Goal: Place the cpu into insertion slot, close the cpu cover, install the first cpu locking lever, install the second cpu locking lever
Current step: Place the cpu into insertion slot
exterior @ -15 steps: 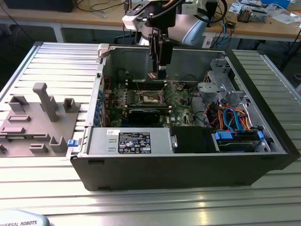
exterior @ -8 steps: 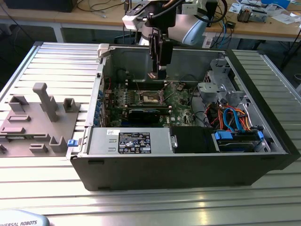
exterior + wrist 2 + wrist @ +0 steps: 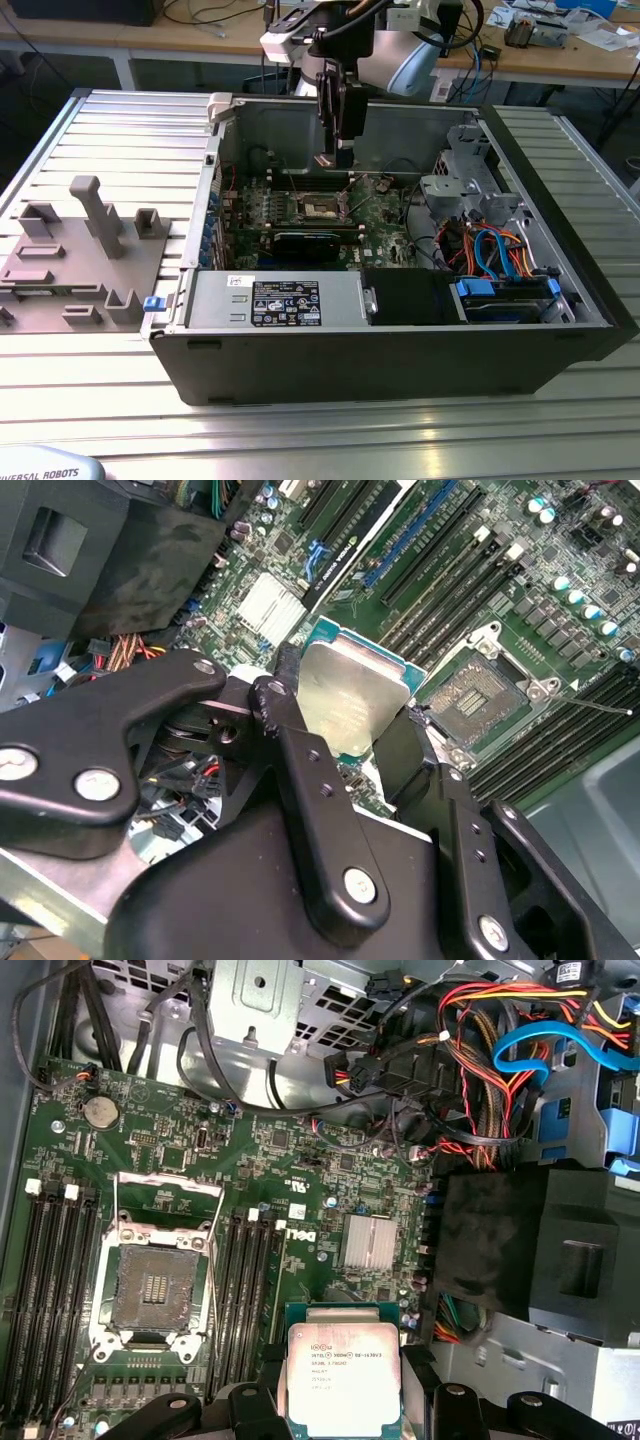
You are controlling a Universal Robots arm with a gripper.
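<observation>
- The hand [image 3: 342, 718] pinches the cpu [image 3: 343, 1375] by its edges.
- The insertion slot [image 3: 158, 1285] sits uncovered inside the open computer case [image 3: 380, 370], centre of the exterior view.

cpu [image 3: 343, 1375]: smooth silvery metal, dull sheen | pincer [image 3: 345, 705]: matt black | circuit board [image 3: 300, 1160]: glossy green

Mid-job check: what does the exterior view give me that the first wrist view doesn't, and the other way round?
Exterior view: the whole open computer case, the grey fixture block beside it, the hand hanging over the board. First wrist view: the cpu clamped by its edges in the hand, silvery face to the camera. Both: the empty insertion slot and the blue cable.
</observation>
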